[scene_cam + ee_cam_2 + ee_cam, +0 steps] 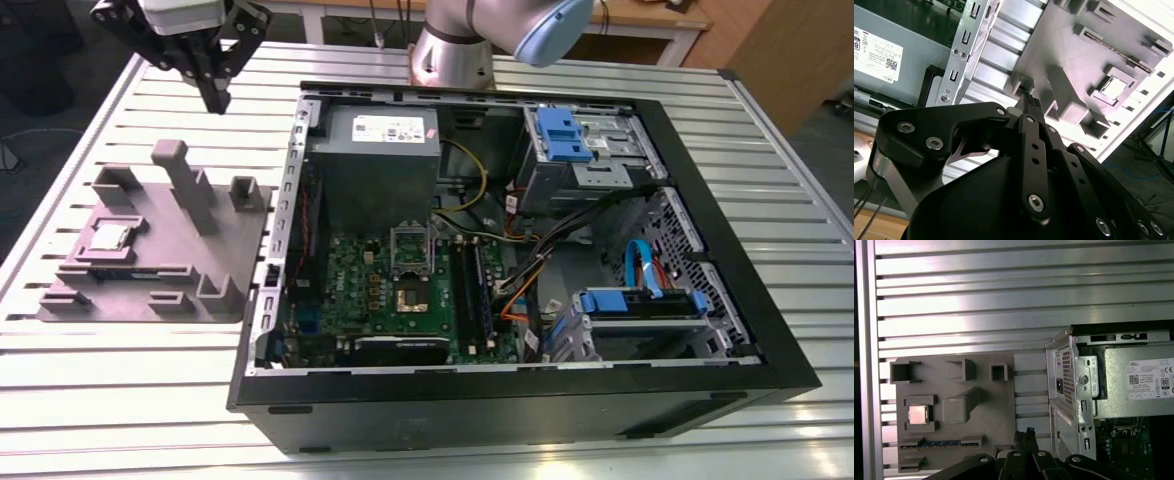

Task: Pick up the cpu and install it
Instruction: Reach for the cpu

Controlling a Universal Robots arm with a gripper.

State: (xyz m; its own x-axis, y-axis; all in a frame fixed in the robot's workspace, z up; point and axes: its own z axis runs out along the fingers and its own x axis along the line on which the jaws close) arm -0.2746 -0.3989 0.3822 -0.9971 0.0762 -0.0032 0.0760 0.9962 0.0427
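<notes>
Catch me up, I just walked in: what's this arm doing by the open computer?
The arm's pincer hangs shut and empty over the table, between the grey tray and the open computer case. The cpu lies in a tray pocket, not yet picked up. The motherboard socket looks unfilled.

Hovering over tray (1074,47) edge with gripper (1030,100) tips closed together. Seeing cpu (1114,87) seated in a tray pocket, well apart from tips. Seeing case wall (961,50) near tray.
</notes>
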